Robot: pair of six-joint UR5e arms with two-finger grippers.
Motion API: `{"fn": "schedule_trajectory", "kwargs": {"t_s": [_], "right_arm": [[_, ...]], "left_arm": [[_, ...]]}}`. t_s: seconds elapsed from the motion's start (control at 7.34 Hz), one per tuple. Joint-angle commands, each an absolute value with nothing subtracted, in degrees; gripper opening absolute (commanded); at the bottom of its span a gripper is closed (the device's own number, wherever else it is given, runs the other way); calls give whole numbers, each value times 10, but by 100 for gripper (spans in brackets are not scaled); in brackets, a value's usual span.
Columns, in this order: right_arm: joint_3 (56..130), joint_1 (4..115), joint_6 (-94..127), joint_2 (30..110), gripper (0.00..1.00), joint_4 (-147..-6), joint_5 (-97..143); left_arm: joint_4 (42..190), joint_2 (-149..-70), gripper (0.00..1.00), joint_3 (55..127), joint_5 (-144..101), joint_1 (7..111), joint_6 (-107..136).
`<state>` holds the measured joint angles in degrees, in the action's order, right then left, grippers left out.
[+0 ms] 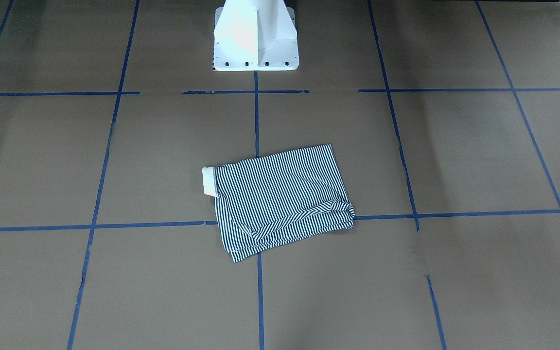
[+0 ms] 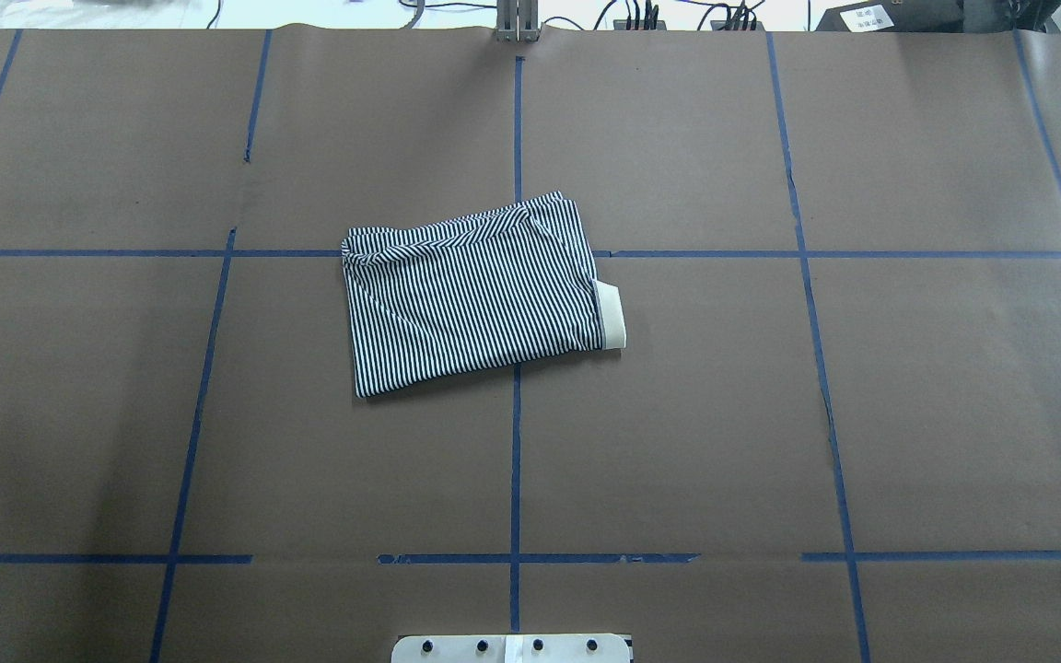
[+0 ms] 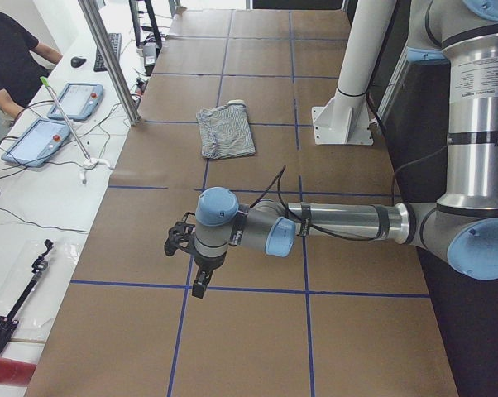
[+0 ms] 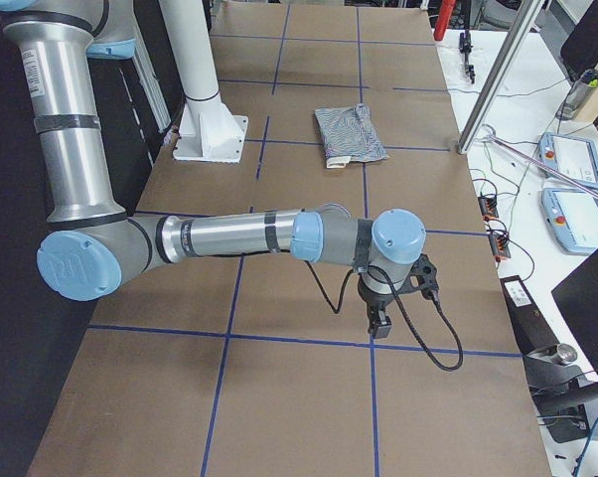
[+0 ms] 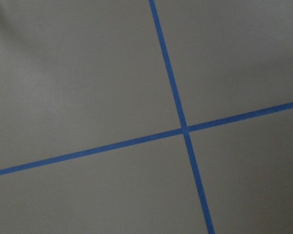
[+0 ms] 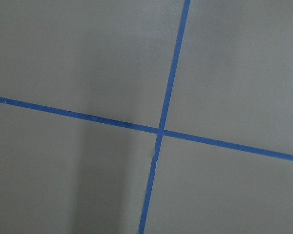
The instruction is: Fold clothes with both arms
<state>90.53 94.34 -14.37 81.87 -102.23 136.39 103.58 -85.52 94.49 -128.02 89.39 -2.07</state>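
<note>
Folded polo shirt (image 2: 471, 295) on table (image 2: 678, 414); left gripper (image 3: 199, 285) and right gripper (image 4: 378, 326) well away, apparently empty, jaw spacing untellable.

Tabletop (image 2: 678, 414): covered in brown paper, divided into squares by blue tape lines (image 2: 516, 442). White pedestal base (image 1: 255, 36): stood at the robot-side edge. White side bench (image 3: 34, 207): carried a nearer pendant (image 3: 36, 142) and a farther pendant (image 3: 78, 100). Operator in black shirt (image 3: 9, 50): was at the bench.

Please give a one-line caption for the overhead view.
Folded striped polo shirt on the brown taped table, white collar at its right.
</note>
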Motion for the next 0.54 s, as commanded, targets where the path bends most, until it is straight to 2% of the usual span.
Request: {"fn": "schedule_trajectory", "kwargs": {"t_s": [0.0,0.41], "right_arm": [[919,911,-56,828,100,-1022,1364],[918,887,-25,828,100,-1012,1363]], "left_arm": [[973,-858,100,954,-1283,894,-25],[928,-861,100,955,-1284,894,-104]]}}
